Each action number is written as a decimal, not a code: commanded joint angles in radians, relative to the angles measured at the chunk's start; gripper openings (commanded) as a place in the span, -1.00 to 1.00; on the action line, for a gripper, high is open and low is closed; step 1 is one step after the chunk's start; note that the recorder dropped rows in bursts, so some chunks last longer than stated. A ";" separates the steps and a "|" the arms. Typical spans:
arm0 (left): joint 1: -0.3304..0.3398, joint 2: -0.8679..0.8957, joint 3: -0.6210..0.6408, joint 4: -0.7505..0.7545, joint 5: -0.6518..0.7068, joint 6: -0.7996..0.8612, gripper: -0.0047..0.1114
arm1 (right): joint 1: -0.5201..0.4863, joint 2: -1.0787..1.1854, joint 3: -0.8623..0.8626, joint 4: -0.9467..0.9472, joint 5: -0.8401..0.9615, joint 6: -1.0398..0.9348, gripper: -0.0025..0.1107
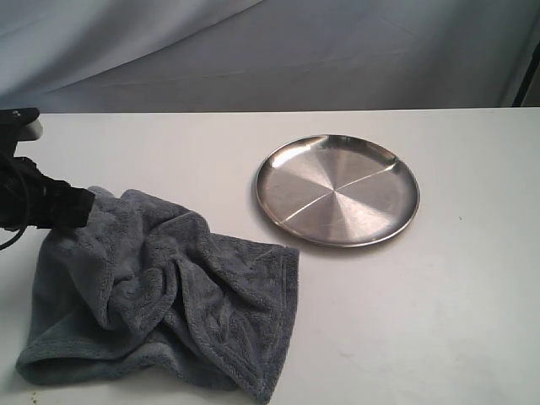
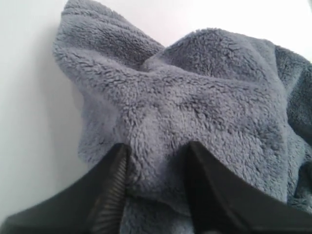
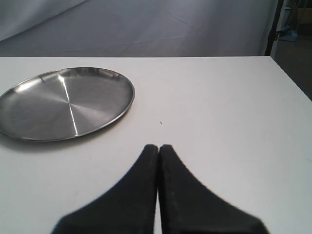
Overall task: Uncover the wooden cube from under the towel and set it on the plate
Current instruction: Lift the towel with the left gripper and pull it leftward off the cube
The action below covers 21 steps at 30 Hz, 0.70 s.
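Between the fingers of the left gripper point(image 2: 157, 148), a fold of the towel point(image 2: 204, 87) lies, not yet pinched. The right gripper point(image 3: 158, 148) is pressed together, empty, away from the plate point(image 3: 63, 105). The wooden cube is not uncovered yet and is likely hidden under the towel. Nothing is laid on the plate.

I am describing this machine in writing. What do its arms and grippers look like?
Both grippers are black. The left gripper has two wedge-shaped fingers with ribbing on one inner face; the right gripper has two smooth, tapering fingers. The left arm is black, with a thin black cable.
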 commanded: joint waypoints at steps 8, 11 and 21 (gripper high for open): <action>0.001 -0.008 0.006 -0.006 0.032 0.027 -0.92 | 0.005 -0.006 0.004 -0.004 -0.003 0.003 -0.96; 0.001 -0.048 0.006 -0.006 0.030 0.027 -0.92 | 0.005 -0.006 0.004 -0.004 -0.003 0.003 -0.96; 0.001 -0.335 0.006 -0.058 0.053 0.041 -0.92 | 0.005 -0.006 0.004 -0.004 -0.003 0.001 -0.96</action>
